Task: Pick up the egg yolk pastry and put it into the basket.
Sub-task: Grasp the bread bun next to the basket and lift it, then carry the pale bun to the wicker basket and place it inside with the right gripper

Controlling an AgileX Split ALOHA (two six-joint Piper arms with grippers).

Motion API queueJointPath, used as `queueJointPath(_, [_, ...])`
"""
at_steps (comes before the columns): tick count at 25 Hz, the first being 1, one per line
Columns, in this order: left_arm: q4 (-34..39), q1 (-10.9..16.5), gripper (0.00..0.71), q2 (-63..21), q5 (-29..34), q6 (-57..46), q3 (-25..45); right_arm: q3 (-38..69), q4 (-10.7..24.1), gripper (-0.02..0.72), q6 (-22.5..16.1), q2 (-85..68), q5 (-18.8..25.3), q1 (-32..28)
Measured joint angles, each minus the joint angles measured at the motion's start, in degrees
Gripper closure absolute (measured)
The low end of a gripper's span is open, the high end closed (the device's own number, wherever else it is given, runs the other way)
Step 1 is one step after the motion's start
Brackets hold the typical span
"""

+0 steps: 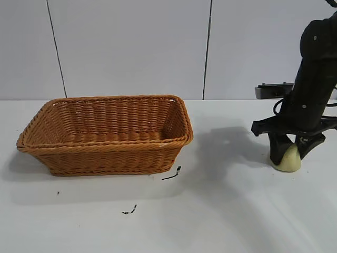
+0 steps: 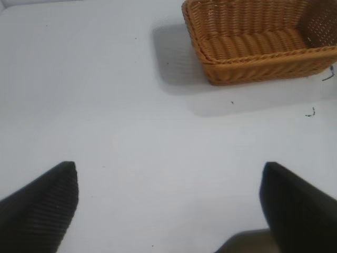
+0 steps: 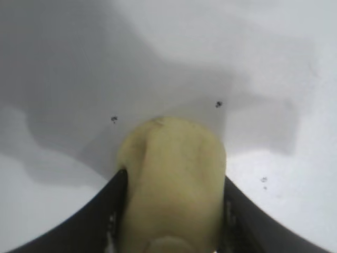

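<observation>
The pale yellow egg yolk pastry point(image 1: 288, 159) sits on the white table at the right, well to the right of the basket. My right gripper point(image 1: 289, 153) reaches straight down over it, and both black fingers press against its sides. In the right wrist view the pastry point(image 3: 171, 179) fills the gap between the fingers point(image 3: 102, 211). The orange-brown wicker basket point(image 1: 105, 157) stands left of centre and is empty; it also shows in the left wrist view point(image 2: 253, 66). My left gripper point(image 2: 168, 203) is open and empty above bare table, out of the exterior view.
Small dark specks point(image 1: 172, 174) lie on the table just in front of the basket's right corner, with another point(image 1: 130, 210) nearer the front. A white panelled wall stands behind the table.
</observation>
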State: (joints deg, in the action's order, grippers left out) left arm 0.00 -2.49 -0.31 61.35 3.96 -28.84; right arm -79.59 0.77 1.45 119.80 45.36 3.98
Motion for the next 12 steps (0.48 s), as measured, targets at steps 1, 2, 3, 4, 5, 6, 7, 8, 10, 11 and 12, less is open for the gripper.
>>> queueJointPath(1, [0.0,0.0,0.014,0.0,0.0,0.0,0.0,-0.93,0.24,0.433,0.0,-1.06,0.81,0.0])
queueJointPath(2, [0.0,0.0,0.014,0.0,0.0,0.0,0.0,-2.19,0.38,0.433,0.0,-2.41,1.76,0.0])
queueJointPath(3, [0.0,0.0,0.014,0.0,0.0,0.0,0.0,-3.44,0.45,0.433,0.0,-3.72,2.98,0.0])
queueJointPath(4, [0.0,0.0,0.014,0.0,0.0,0.0,0.0,-5.16,0.45,0.437,0.0,-4.75,4.12,0.0])
queueJointPath(5, [0.0,0.0,0.014,0.0,0.0,0.0,0.0,-7.08,0.45,0.446,0.0,-5.79,5.65,0.0])
queueJointPath(6, [0.0,0.0,0.014,0.0,0.0,0.0,0.0,-9.11,0.45,0.462,0.0,-6.54,7.32,0.0])
queueJointPath(7, [0.0,0.0,0.014,0.0,0.0,0.0,0.0,-10.86,0.45,0.478,0.0,-6.92,8.84,0.0])
queueJointPath(8, [0.0,0.0,0.014,0.0,0.0,0.0,0.0,-12.95,0.45,0.491,0.0,-7.07,9.95,0.0])
queueJointPath(10, [0.0,0.0,0.014,0.0,0.0,0.0,0.0,-16.47,0.27,0.504,0.0,-7.13,11.93,0.05])
queueJointPath(11, [0.0,0.0,0.014,0.0,0.0,0.0,0.0,-18.3,0.03,0.507,0.0,-7.13,12.67,0.32])
queueJointPath(12, [0.0,0.0,0.014,0.0,0.0,0.0,0.0,-20.1,-0.23,0.507,0.0,-7.13,13.56,0.73])
